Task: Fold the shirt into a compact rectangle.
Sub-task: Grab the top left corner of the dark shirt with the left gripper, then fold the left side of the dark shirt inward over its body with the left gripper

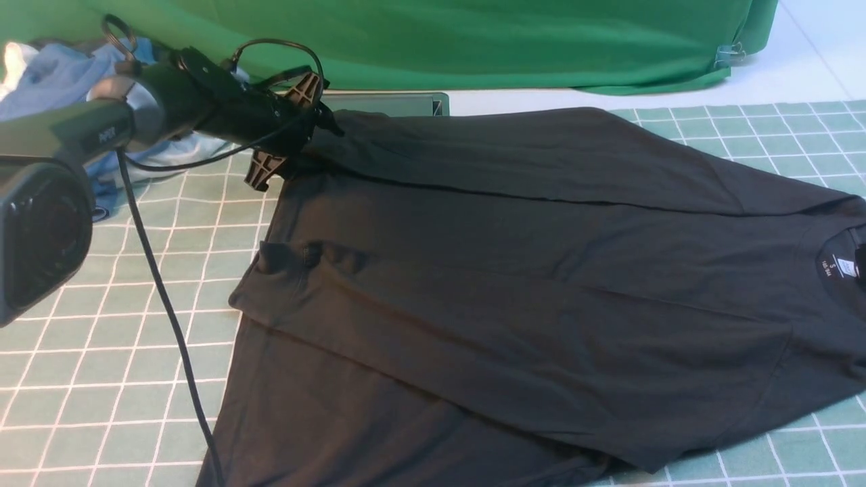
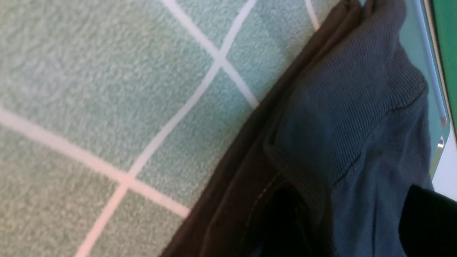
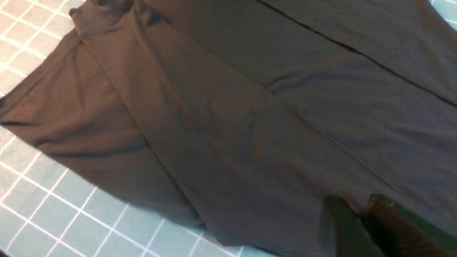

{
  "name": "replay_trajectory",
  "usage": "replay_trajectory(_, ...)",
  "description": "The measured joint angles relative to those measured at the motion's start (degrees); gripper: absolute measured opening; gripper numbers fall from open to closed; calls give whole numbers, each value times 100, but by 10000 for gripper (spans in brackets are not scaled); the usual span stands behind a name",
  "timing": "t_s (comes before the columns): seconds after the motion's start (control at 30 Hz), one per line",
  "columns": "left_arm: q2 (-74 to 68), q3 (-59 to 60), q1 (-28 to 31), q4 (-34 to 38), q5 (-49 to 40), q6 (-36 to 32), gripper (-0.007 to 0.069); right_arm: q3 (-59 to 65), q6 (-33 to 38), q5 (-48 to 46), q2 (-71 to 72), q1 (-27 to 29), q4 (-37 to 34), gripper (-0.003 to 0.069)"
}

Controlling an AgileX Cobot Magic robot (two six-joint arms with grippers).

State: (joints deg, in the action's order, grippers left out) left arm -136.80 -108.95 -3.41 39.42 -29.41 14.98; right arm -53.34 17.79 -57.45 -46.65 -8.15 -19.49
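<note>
The black shirt (image 1: 528,270) lies spread on the checked mat, its collar and white neck label (image 1: 839,265) at the right edge of the front view. My left gripper (image 1: 291,128) is at the shirt's far left corner. In the left wrist view its jaws (image 2: 348,200) stand wide apart, with the ribbed cuff (image 2: 342,107) and dark cloth between them. My right gripper (image 3: 357,205) shows only in the right wrist view. Its two fingers are close together, empty and well above the shirt (image 3: 228,117).
A green checked mat (image 1: 101,352) covers the table. Blue and white garments (image 1: 61,74) are heaped at the far left behind my left arm. A big green cloth (image 1: 473,40) hangs along the back. The left arm's cable (image 1: 169,318) trails over the mat.
</note>
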Motion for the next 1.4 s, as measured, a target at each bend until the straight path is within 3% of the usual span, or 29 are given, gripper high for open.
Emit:
replay_trajectory(0.07, -6, 0, 0, 0, -10, -210, 325, 0, 0, 0, 0, 0, 0, 126)
replay_trajectory(0.2, -73, -80, 20, -24, -249, -631, 106, 0, 0, 0, 0, 0, 0, 129)
replay_trajectory(0.3, -117, -364, 112, 4, -900, -705, 30, 0, -6, 0, 0, 0, 0, 134)
replay_trajectory(0.6, 376, -1576, 350, -25, -2541, -679, 29, 0, 18, 52, 0, 0, 0, 146)
replay_trajectory(0.87, 1271, -1696, 339, -999, -3876, -437, 29, 0, 23, 63, 0, 0, 0, 149)
replay_trajectory(1.03, 2031, -685, 291, -1664, -3960, -294, 29, 0, 29, 65, 0, 0, 0, 155)
replay_trajectory(1.17, 2792, 1127, 276, -1822, -3935, -286, 29, 0, 29, 76, 0, 0, 0, 156)
replay_trajectory(1.4, 2935, 2864, 276, -1855, -2926, -451, 33, 0, 41, 81, 0, 0, 0, 165)
